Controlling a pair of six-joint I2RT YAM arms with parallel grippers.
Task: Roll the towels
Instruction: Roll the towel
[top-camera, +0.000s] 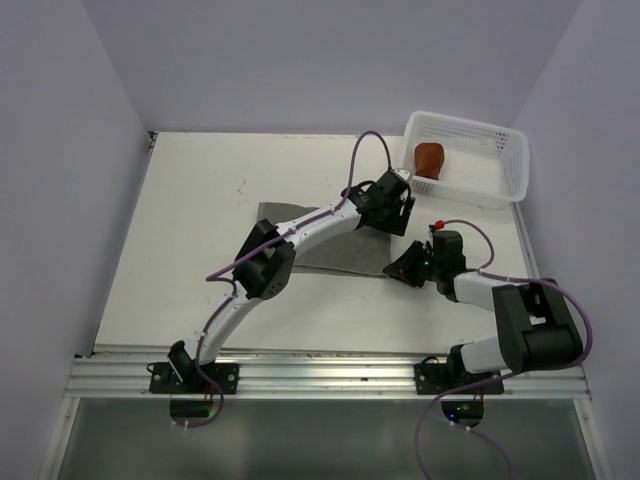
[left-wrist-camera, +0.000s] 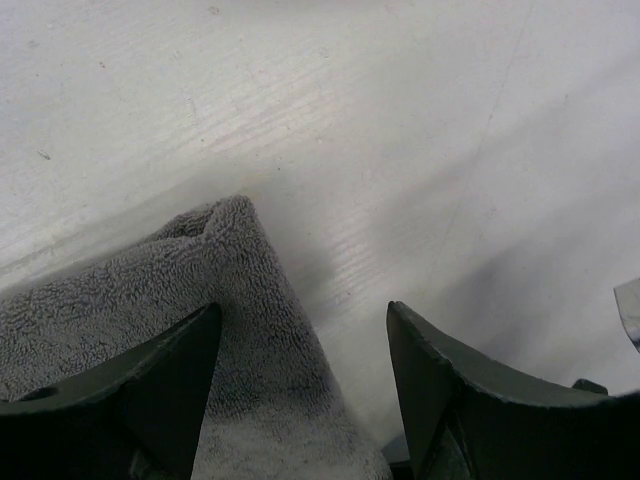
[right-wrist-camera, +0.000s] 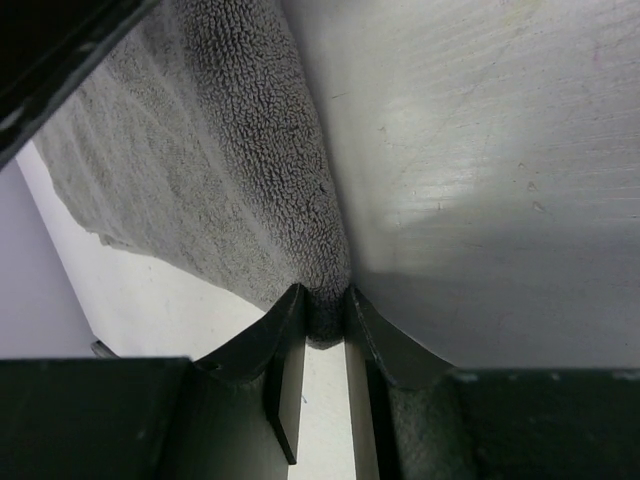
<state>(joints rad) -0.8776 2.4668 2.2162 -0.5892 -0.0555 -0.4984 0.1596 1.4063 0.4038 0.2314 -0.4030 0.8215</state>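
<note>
The grey towel (top-camera: 345, 252) lies spread on the table, partly under my left arm. In the left wrist view its far right corner (left-wrist-camera: 235, 270) sits between the fingers of my left gripper (left-wrist-camera: 303, 320). That gripper is open, with bare table showing beside the right finger. My right gripper (right-wrist-camera: 325, 303) is shut on the towel's near right corner (right-wrist-camera: 240, 130), the cloth pinched between the fingertips. From above, the left gripper (top-camera: 397, 214) and right gripper (top-camera: 406, 268) stand at the towel's right edge. The rust-brown towel (top-camera: 429, 158) sits rolled in the basket.
A white mesh basket (top-camera: 480, 170) stands at the back right corner of the table, just beyond my left gripper. Purple cables loop above both arms. White walls close in the table on the left, back and right.
</note>
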